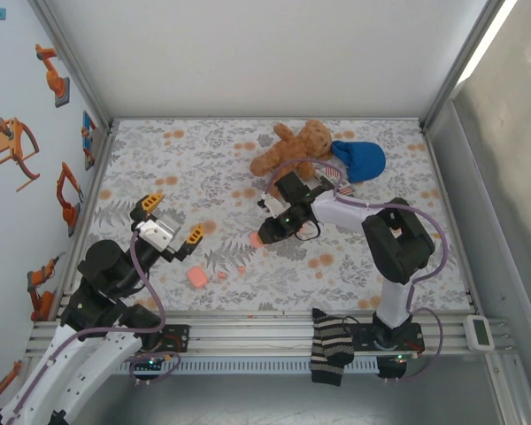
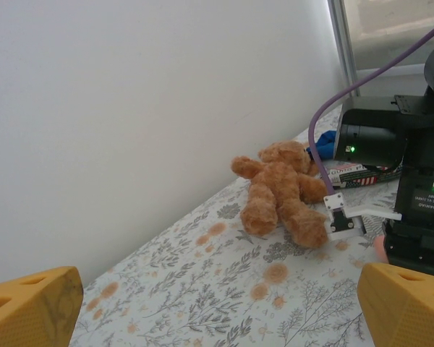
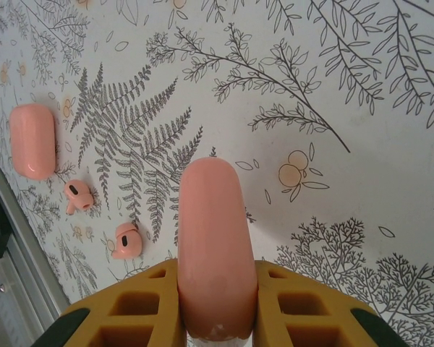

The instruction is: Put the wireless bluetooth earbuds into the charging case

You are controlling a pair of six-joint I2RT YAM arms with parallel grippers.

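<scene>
Right gripper [image 3: 215,311] clamps the glossy charging case [image 3: 210,231]; at nine o'clock lie two tiny earbuds [image 3: 78,195], likely light and slippery, best pinched across the bulb; left gripper [image 1: 173,217] gapes empty

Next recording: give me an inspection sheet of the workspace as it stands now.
Surface: floral table cover, lying flat.
Job's things: pink charging case clamped in the right gripper; second pink case, an earbud and a second earbud lying loose on the cover.
Clutter: teddy bear, blue cloth, striped sock draped over the front rail.
Grippers: left gripper jaws open, empty; right jaws shut on the case.
Cables: purple cable on each arm.
Surroundings: white walls; robot stickers on the left wall.
</scene>
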